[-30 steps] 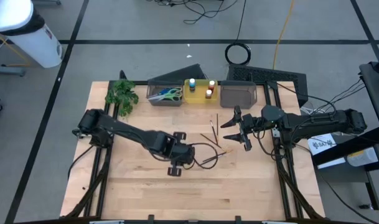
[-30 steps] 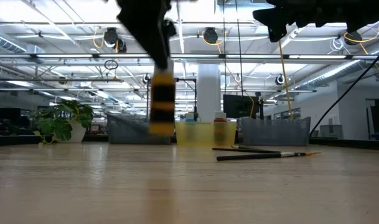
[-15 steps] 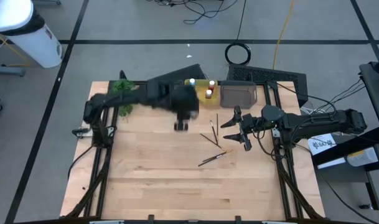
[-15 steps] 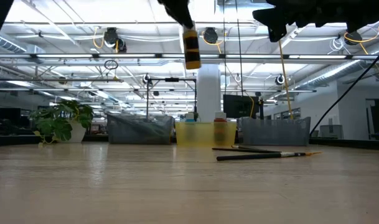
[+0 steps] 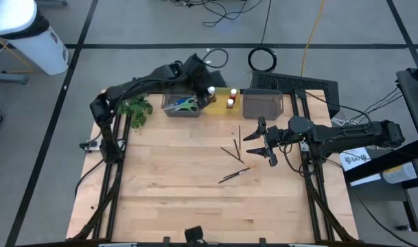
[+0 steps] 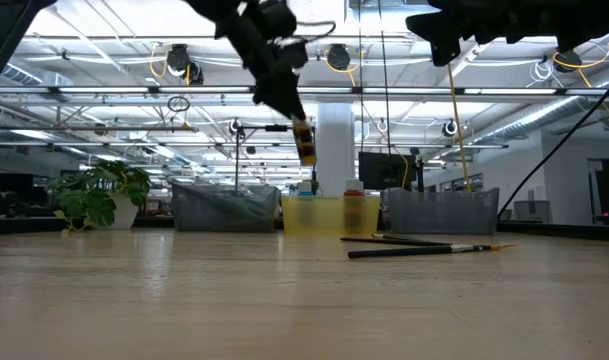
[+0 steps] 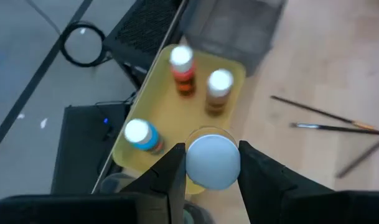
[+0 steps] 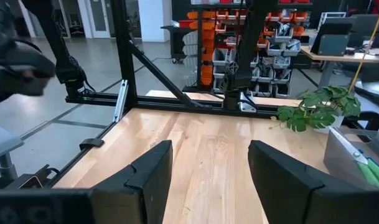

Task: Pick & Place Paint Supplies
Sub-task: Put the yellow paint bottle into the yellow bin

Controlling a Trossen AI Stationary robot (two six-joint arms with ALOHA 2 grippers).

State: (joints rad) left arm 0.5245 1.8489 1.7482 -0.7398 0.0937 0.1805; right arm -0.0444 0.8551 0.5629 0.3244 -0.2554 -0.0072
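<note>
My left gripper point(image 7: 211, 157) hangs over the yellow bin point(image 5: 220, 100) at the table's far edge, shut on a small white-capped paint bottle point(image 6: 304, 142) with a yellow-orange body. In the bin stand a blue bottle point(image 7: 140, 134), a red one point(image 7: 182, 63) and an orange-brown one point(image 7: 218, 88). Thin dark brushes point(image 5: 235, 162) lie on the table right of centre. Scissors point(image 5: 184, 104) lie in the grey bin left of the yellow one. My right gripper point(image 5: 261, 143) waits open at the right, above the table, with nothing between its fingers. My left gripper pinches the bottle between its two fingers, by the body's sides just under the white cap point(image 7: 213, 163). The fingers slant down from the table's left. The bottle hangs tilted below them point(image 6: 305, 146), clear of the yellow bin.
A second grey bin point(image 5: 262, 104) stands right of the yellow one. A green leafy plant point(image 5: 134, 106) sits at the far left corner. The near half of the wooden table point(image 5: 195, 206) is bare.
My left gripper has swung from the table's middle toward the far edge and risen, rolling its wrist, and now stands over the yellow bin. The bottle went with it in the same hold, from upright to tilted.
</note>
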